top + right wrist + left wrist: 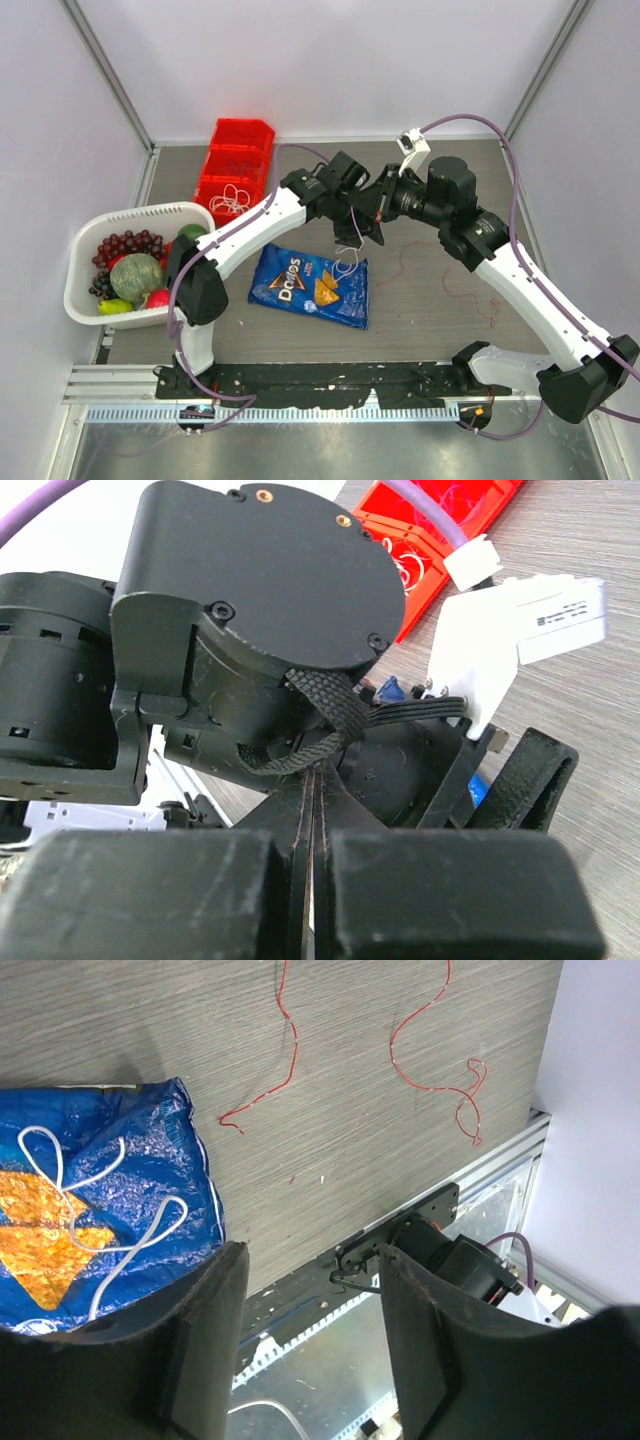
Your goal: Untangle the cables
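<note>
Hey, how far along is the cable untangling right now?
Partly done: a red cable and a second red cable lie apart on the table. In hand: a white cable; the left gripper is open, the right gripper shut on it. Left: that white cable hangs looped over the chip bag, another white cable in the red bin.

Both arms reach to frame center, left gripper and right gripper nearly touching, just above blue Doritos bag. 1 white cable hangs looped from right gripper over bag's upper right corner. 2 red cables loose on table, right of bag. Upper left: red bins holding white cords. Left edge: white fruit basket.
</note>
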`<state>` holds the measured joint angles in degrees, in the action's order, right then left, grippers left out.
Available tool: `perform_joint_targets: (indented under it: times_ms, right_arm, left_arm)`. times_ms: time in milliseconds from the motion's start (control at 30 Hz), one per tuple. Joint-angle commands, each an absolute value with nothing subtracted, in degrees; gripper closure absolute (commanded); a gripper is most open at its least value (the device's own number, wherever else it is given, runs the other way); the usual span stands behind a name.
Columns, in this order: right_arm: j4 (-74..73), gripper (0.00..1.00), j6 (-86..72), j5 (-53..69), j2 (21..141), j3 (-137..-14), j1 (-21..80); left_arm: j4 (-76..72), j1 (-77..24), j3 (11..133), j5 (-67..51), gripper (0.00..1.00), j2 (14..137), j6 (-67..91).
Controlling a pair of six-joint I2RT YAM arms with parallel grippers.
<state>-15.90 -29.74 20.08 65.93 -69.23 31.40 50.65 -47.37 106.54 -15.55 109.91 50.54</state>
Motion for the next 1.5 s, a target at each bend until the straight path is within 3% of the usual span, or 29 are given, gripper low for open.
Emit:
perform_joint_targets:
  times_ms: [0, 233, 400, 600, 667, 767, 900, 967, 1000, 1067, 1100, 1167, 1333, 1400, 1467]
  right_arm:
    - [-17.7, 0.99, -29.5, 13.6, 63.0, -70.9, 31.8]
    - [-25.0, 0.99, -30.6, 3.5, 56.7, -72.0, 31.8]
    - [-29.0, 0.99, -31.1, -4.8, 53.8, -75.9, 31.8]
    - [-31.0, 0.99, -32.7, -3.7, 54.9, -84.6, 31.8]
    - [-31.1, 0.99, -33.5, -2.7, 56.1, -87.7, 31.9]
    - [-33.3, 0.99, -34.4, -5.1, 58.4, -93.9, 31.8]
    - [-34.8, 0.99, -36.0, -5.8, 62.1, -100.0, 31.8]
    - [-34.8, 0.99, -36.6, -4.4, 63.8, -102.2, 31.8]
    - [-34.5, 0.99, -36.7, -4.0, 64.2, -102.7, 31.8]
    - [-33.3, 0.99, -38.0, -2.1, 64.8, -103.4, 31.8]
    - [-32.7, 0.99, -38.8, -1.0, 64.9, -103.4, 31.8]
    - [-31.4, 0.99, -39.9, 1.6, 65.6, -103.7, 31.8]
    - [-29.1, 0.99, -43.1, 5.4, 66.8, -103.8, 31.8]
    - [-28.5, 0.99, -43.9, 6.1, 67.1, -103.6, 31.8]
    - [-28.0, 0.99, -44.4, 6.9, 67.2, -103.7, 31.8]
  left_arm:
    - [47.5, -47.4, 104.0, -14.6, 0.37, 105.9, 48.3]
    - [38.9, -44.7, 89.5, -9.0, 0.16, 96.5, 45.7]
    - [34.3, -42.6, 81.8, -3.2, 0.16, 89.2, 43.2]
    - [31.5, -40.3, 76.1, 7.9, 0.19, 81.6, 44.5]
    - [28.1, -40.1, 74.4, 9.1, 0.26, 78.9, 43.3]
    - [10.8, -40.1, 67.3, 2.4, 0.32, 71.7, 37.6]
    - [-11.0, -40.8, 57.3, -5.0, 0.19, 64.4, 34.2]
    - [-12.4, -40.9, 57.5, -8.1, 0.18, 63.8, 32.4]
    - [-11.3, -40.9, 58.5, -9.8, 0.22, 64.4, 31.8]
    - [-9.2, -40.9, 61.7, -14.2, 0.39, 66.1, 30.8]
    - [-8.4, -41.0, 63.2, -16.2, 0.42, 67.0, 30.8]
    - [-8.6, -40.9, 64.8, -18.5, 0.42, 68.5, 31.9]
    - [-16.3, -41.7, 63.0, -22.6, 0.28, 69.7, 36.3]
    - [-16.5, -42.7, 63.0, -22.3, 0.31, 70.0, 35.3]
    - [-16.5, -43.1, 63.3, -22.1, 0.41, 70.4, 35.2]
